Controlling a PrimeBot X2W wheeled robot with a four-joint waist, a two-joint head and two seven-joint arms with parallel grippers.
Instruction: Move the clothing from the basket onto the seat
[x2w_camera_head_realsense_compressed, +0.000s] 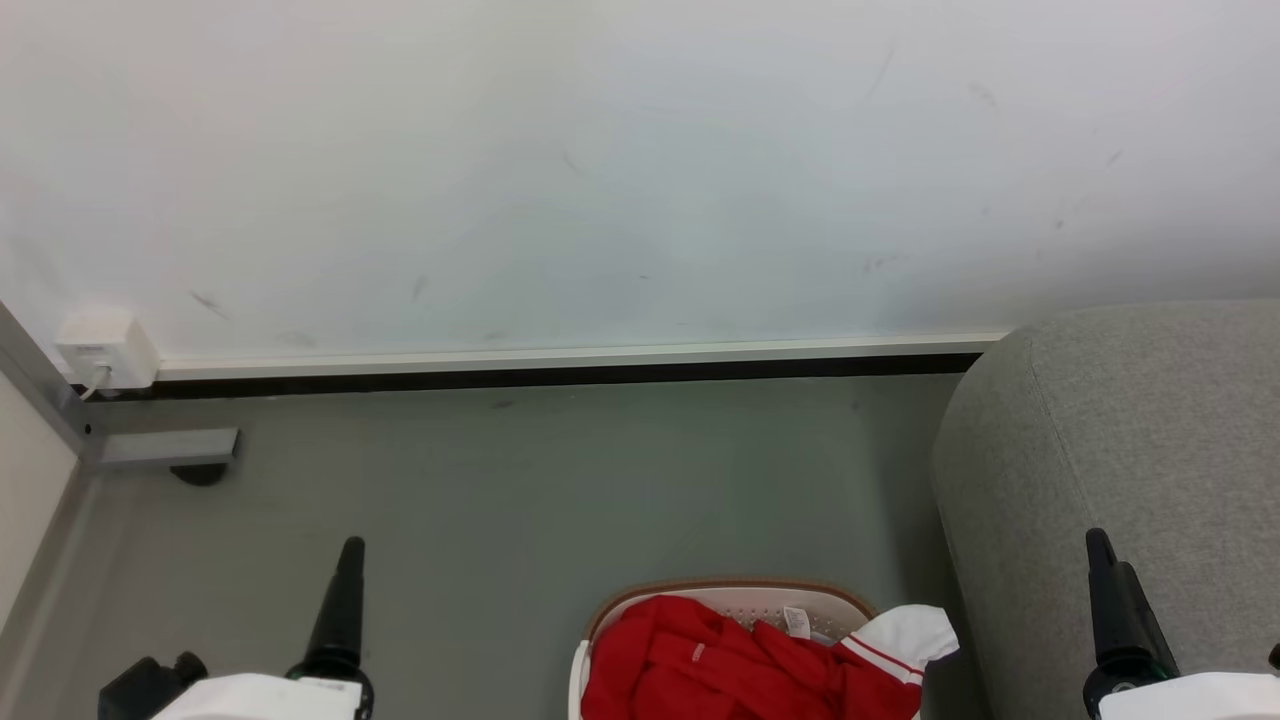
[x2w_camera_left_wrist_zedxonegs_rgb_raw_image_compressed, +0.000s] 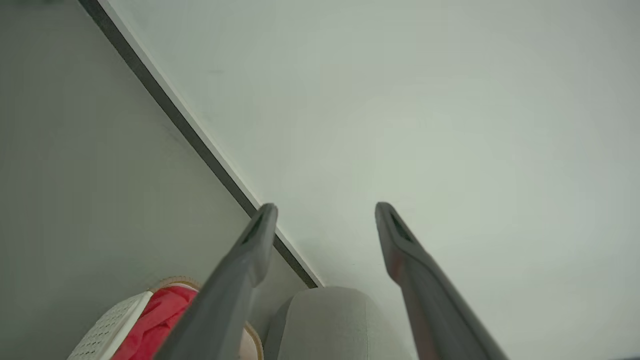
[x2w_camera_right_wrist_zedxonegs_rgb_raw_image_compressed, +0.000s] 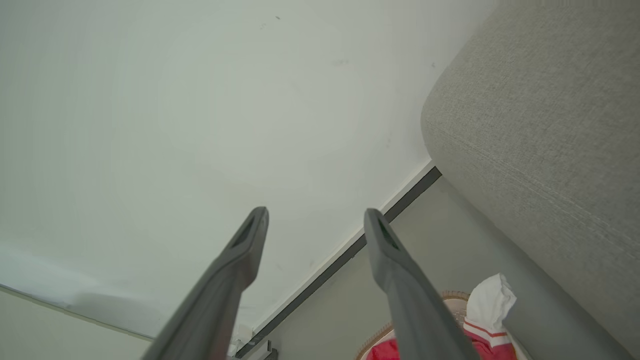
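1. Clothing (x2w_camera_head_realsense_compressed: 720, 665): bright red, crumpled, heaped inside the basket (x2w_camera_head_realsense_compressed: 730, 588) at the lower middle of the head view. None of it is on the seat.
2. One white sleeve (x2w_camera_head_realsense_compressed: 905, 640) with red stripe trim hangs over the basket rim on the side toward the seat (x2w_camera_head_realsense_compressed: 1130, 430).
3. The basket is cream, with perforated walls and a thin brown rim. It stands on the grey floor (x2w_camera_head_realsense_compressed: 500, 500), just beside the seat's rounded grey end and well short of the wall (x2w_camera_head_realsense_compressed: 600, 150).
4. Left tool (x2w_camera_left_wrist_zedxonegs_rgb_raw_image_compressed: 325, 207): fingers spread wide apart, nothing between them. It is raised, pointing toward the wall, left of the basket and clear of the cloth.
5. Right tool (x2w_camera_right_wrist_zedxonegs_rgb_raw_image_compressed: 316, 212): fingers likewise spread wide and empty. In the head view it shows in front of the seat's end, to the right of the basket, touching neither.
6. A dark skirting strip (x2w_camera_head_realsense_compressed: 560, 372) runs along the foot of the wall. A small white socket box (x2w_camera_head_realsense_compressed: 105, 348) sits at its far left, above a grey metal foot (x2w_camera_head_realsense_compressed: 165, 448).
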